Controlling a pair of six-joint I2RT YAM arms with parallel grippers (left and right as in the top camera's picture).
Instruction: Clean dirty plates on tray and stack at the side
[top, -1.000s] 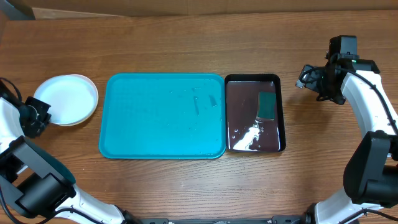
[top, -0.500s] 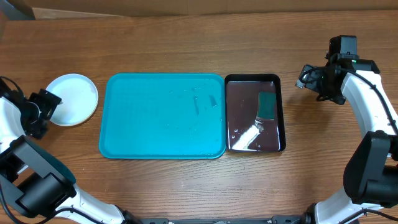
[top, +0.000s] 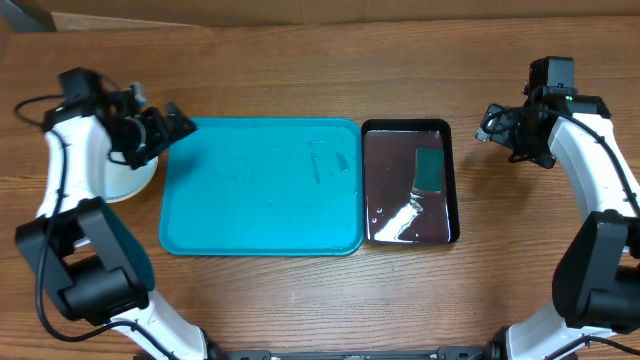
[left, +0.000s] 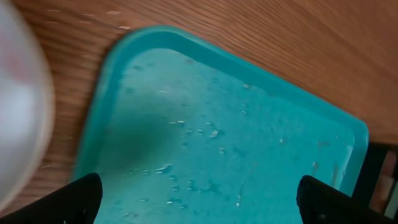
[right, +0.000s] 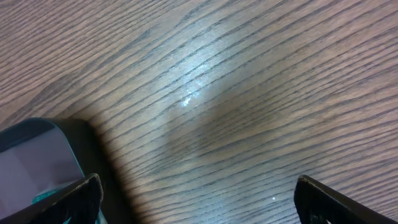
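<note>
Open & empty, left claw (top: 172, 125) has swung off white round plastic plates (top: 130, 182) at 9 o'clock onto bare teal rectangular plastic tray (top: 262, 190), so task prob. done; right claw (right: 200, 202) open too.

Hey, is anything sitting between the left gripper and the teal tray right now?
Nothing visible. The left gripper hangs over the tray at its far left corner, jaws open, and the wrist view shows only bare tray surface below it. The white plate sits on the table beside the tray's left edge, not in the way.

White plate (top: 138, 178) beside teal tray (top: 260, 200)
</note>
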